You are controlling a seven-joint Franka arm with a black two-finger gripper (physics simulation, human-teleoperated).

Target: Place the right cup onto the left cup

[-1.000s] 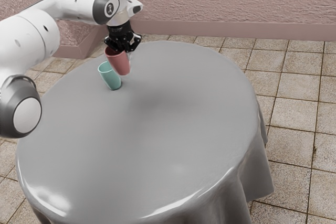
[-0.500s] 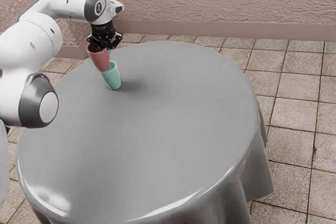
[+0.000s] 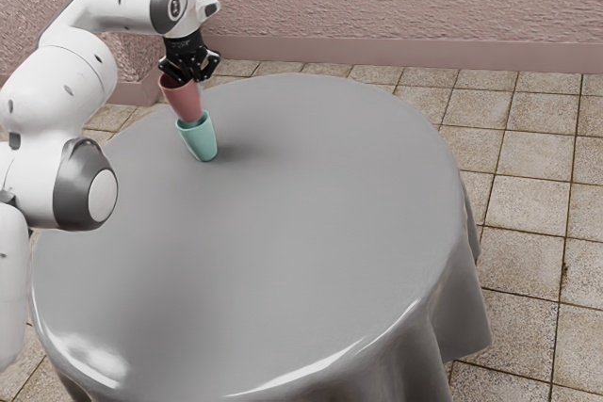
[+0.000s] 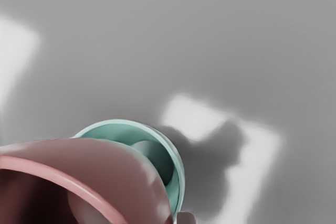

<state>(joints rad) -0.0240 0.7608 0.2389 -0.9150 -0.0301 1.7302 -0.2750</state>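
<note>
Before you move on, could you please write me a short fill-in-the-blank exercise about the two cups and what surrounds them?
1. The upper cup, held by my gripper, is coloured ____.
2. The lower cup is coloured ____.
3. That lower cup stands on a round, cloth-covered ____.

Missing words, in order: pink; teal; table.

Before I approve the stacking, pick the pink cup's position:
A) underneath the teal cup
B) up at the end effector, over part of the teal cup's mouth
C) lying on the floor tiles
B: the pink cup hangs at the end effector, its lower end at the mouth of the teal cup.
</note>
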